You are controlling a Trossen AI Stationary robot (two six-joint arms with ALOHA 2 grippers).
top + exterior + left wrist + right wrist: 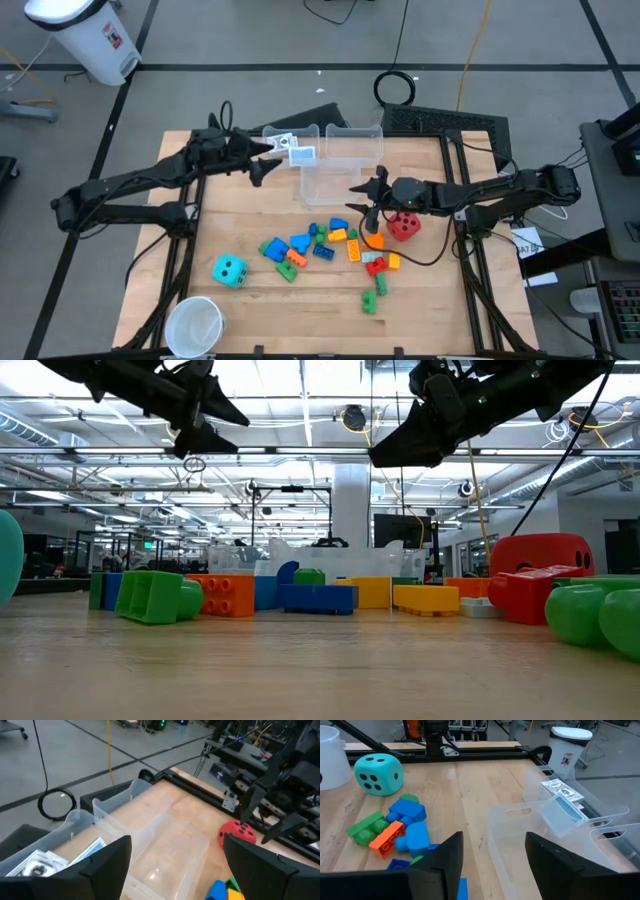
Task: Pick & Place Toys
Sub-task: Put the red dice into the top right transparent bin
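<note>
Just beside the red die [404,226], the right gripper [366,206] hangs empty, fingers spread, above the blocks [330,244]; left gripper [268,158], also spread, is farther off.

Bright overhead light, soft shadows

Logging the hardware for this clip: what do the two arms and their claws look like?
Both arms are matte black, built of slim jointed links with black cables running alongside. The left claw and right claw each end in two flat, tapering black fingers. No markings show.
</note>
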